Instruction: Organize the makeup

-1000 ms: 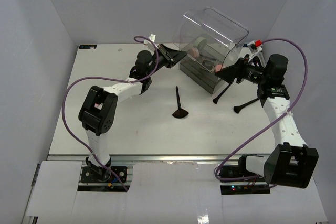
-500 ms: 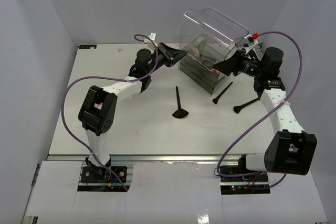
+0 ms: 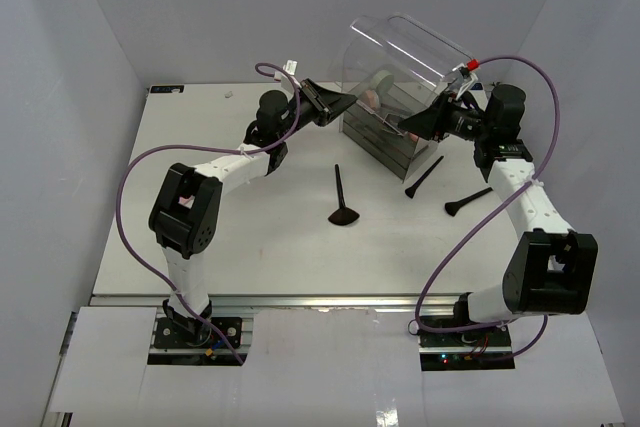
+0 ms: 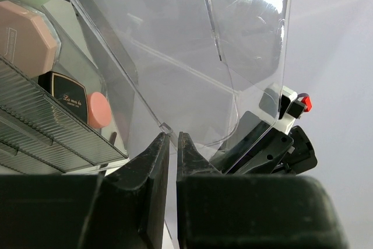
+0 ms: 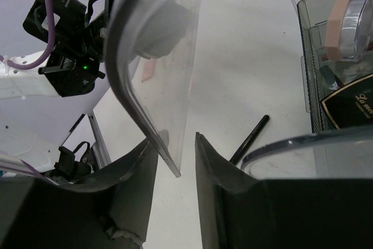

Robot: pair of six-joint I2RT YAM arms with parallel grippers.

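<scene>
Left gripper (image 4: pixel 173 138) is pinched tight on the bottom edge of the clear lid (image 3: pixel 410 52), with no gap showing around the plastic. The lid is swung up and tilted back over the clear drawer box (image 3: pixel 385 144), which sits toward the back right of the table (image 3: pixel 250 247).

Right gripper (image 5: pixel 175 139) is on the other side of that same lid. Its fingers (image 5: pixel 135 173) stand apart with the lid's curved edge hanging down between them. One finger looks right up against the plastic, but there's visible daylight on the other side, so it's not clamped.

Where the makeup is:
- Inside the box, from the left wrist view, a clear jar with a pink octagonal lid (image 4: pixel 26 36) lies on the ribbed tray. A small black compact (image 4: pixel 65 94) with gold lettering is just below it, and a round pink piece touches the compact. There's something pale green further up, but I can't tell what it is.
- Out on the table, the fan brush (image 3: pixel 343 203) lies near the middle, fan end toward the arms and well apart from the box.
- Two more black-handled brushes are on the right. The thin one (image 3: pixel 424 177) lies just in front of the box's right corner, and the stubbier one (image 3: pixel 468 201) is beside it, under the right arm.
</scene>
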